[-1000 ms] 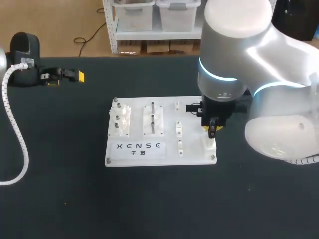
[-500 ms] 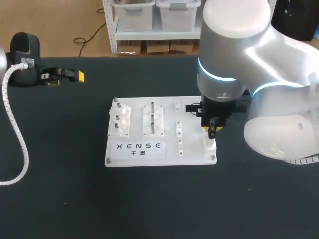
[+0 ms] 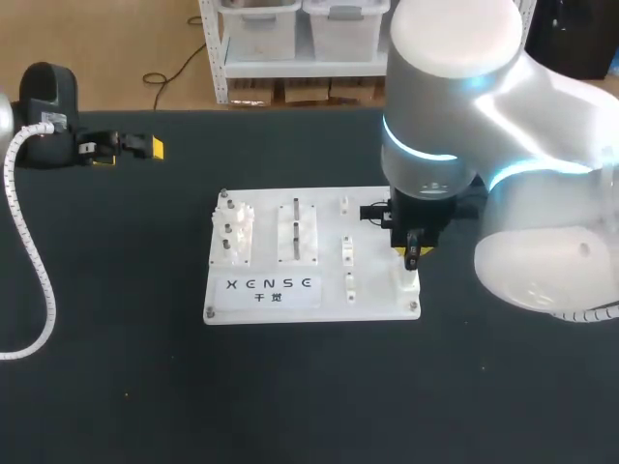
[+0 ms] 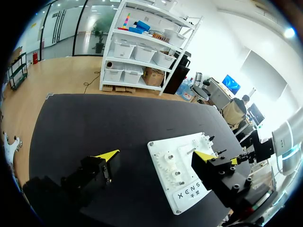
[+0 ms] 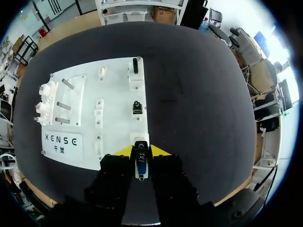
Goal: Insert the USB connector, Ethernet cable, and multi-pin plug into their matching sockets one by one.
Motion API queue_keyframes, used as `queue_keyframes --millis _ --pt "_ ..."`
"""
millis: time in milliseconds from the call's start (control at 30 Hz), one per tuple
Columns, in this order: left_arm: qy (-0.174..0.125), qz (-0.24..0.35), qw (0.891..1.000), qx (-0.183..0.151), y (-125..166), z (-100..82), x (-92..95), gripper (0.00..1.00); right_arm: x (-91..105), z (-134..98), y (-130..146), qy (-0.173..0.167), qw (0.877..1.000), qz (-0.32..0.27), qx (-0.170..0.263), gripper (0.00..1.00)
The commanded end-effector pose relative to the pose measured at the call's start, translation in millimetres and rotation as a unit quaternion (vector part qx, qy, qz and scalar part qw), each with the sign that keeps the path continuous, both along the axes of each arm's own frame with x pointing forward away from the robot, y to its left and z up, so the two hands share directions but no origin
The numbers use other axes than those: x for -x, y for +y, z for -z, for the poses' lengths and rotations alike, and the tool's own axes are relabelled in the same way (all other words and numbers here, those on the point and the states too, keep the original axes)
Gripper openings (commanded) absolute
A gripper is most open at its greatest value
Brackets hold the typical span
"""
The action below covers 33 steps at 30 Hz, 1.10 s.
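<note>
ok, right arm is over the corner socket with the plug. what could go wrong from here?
1. The small silver-and-blue plug sits deep in the right hand, so any tilt could jam it on the rim of the white socket block.
2. That block is at a corner of the white plastic board. A hard push might shift the board if it isn't fastened.
3. The small black plug just ahead could get bumped.

Left gripper (image 4: 156, 154) gapes wide; right gripper (image 5: 141, 151) seemingly pinches the USB connector (image 5: 140, 166).
</note>
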<state>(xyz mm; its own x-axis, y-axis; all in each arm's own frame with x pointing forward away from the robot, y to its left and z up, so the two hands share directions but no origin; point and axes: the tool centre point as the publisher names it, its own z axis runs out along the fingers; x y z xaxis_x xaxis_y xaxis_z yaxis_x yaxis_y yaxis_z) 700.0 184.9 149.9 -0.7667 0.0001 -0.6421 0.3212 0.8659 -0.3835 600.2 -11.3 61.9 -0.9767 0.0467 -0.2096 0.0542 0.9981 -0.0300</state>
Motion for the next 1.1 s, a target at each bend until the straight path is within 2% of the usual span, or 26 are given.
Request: queue_keyframes --millis 33,1100 --pt "0.0 0.0 1.0 0.0 0.0 0.0 0.0 1.0 4.9 4.6 -1.0 -0.006 1.0 0.0 0.0 0.0" --pt "0.0 0.0 1.0 0.0 0.0 0.0 0.0 1.0 11.1 3.9 -0.8 -0.016 1.0 -0.012 0.003 0.0"
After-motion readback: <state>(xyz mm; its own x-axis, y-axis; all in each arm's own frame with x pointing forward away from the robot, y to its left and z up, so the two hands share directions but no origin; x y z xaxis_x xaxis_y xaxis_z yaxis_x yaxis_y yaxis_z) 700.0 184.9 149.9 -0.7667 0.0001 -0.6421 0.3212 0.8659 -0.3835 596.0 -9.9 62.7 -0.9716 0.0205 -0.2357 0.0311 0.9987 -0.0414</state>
